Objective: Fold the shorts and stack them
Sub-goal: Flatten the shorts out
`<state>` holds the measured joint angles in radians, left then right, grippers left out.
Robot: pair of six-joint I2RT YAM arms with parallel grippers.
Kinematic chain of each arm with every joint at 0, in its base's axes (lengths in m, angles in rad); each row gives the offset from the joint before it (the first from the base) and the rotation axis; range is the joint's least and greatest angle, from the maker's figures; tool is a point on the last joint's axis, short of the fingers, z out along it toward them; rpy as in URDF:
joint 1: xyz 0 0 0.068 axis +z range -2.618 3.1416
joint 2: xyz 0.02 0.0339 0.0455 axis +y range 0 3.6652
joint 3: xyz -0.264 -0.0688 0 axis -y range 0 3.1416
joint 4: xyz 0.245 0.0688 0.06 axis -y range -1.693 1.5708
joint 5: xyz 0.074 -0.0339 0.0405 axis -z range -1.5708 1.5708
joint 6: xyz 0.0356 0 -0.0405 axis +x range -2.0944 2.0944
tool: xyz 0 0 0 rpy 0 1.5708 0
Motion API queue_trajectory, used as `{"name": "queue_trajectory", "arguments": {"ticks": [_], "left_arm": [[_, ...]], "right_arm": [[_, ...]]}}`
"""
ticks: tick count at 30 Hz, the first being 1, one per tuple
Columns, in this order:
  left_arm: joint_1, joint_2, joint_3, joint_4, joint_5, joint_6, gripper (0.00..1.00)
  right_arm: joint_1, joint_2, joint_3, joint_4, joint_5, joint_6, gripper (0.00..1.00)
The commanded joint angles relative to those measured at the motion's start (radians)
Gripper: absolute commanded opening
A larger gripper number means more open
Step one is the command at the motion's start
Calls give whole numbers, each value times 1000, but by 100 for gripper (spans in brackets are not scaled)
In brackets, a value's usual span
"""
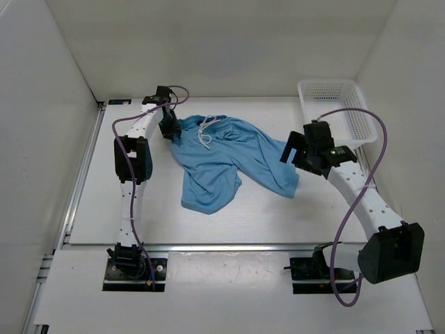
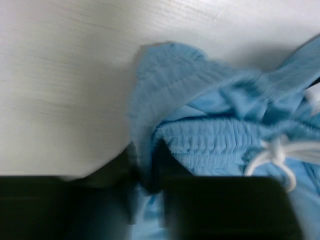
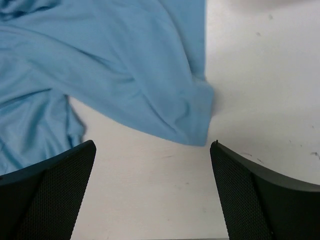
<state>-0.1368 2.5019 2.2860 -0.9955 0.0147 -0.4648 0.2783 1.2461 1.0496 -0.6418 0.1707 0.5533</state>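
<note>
The sky-blue shorts [image 1: 222, 156] lie spread and rumpled on the white table, waist and white drawstring [image 1: 206, 132] at the far left, two legs pointing near and right. My left gripper [image 1: 171, 129] is shut on the waistband's left corner; in the left wrist view its jaws pinch the gathered elastic [image 2: 145, 170] of the shorts [image 2: 220, 135]. My right gripper [image 1: 290, 154] is open and empty, hovering just right of the right leg's hem. In the right wrist view the leg hem [image 3: 190, 117] lies ahead of the gripper [image 3: 152, 150], between its two fingers.
A white mesh basket [image 1: 337, 111] stands at the back right, just behind the right arm. White walls enclose the table on the left, back and right. A metal rail [image 1: 83, 167] runs along the table's left edge.
</note>
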Motion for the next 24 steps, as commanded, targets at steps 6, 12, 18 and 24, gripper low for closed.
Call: {"name": "queue_trajectory", "arguments": {"ticks": [6, 12, 18, 24], "left_arm": [[-1, -145, 44, -46, 39, 43, 10], [28, -284, -71, -46, 64, 61, 10], [28, -325, -103, -97, 41, 61, 10], [37, -364, -151, -97, 41, 81, 10]], "right_arm": [[417, 140, 216, 3, 10, -108, 100], [746, 455, 401, 73, 9, -118, 94], [826, 739, 584, 108, -60, -118, 89], [835, 895, 705, 126, -60, -87, 91]]}}
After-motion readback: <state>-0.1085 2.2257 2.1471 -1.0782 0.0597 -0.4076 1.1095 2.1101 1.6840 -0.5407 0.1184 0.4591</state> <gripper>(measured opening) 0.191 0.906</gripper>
